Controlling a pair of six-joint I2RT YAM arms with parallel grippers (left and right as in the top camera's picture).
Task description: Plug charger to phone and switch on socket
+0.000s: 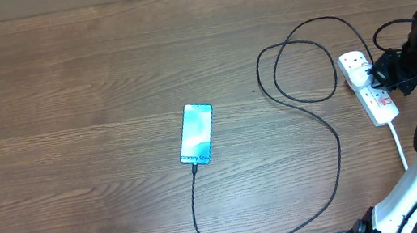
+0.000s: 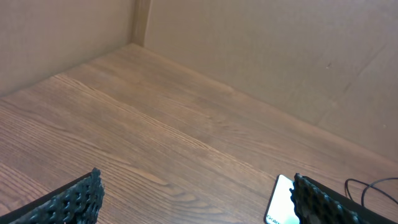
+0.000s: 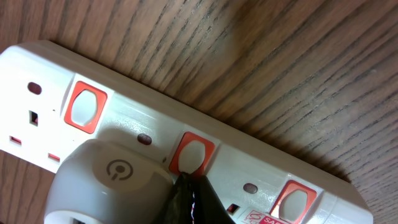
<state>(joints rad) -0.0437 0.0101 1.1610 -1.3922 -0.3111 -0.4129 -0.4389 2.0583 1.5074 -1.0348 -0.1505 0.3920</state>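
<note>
The right gripper (image 3: pixel 188 194) is closed to one blunt point, holding nothing. Its tip rests on the near edge of the middle red switch (image 3: pixel 193 152) on the power strip (image 3: pixel 249 165), and the charger's white adapter (image 3: pixel 106 180) is plugged in just beside it. The black cable (image 1: pixel 334 140) trails well away to the phone (image 1: pixel 196 134) and meets its bottom edge. The left gripper (image 2: pixel 196 190) hangs wide open and empty, well away from the phone. Contact looks marginal, so a push could skid off the rocker onto the adapter. It could also shove the light strip along the table instead of tipping the switch, tugging the cable. Whether the switch has flipped, I cannot tell.
</note>
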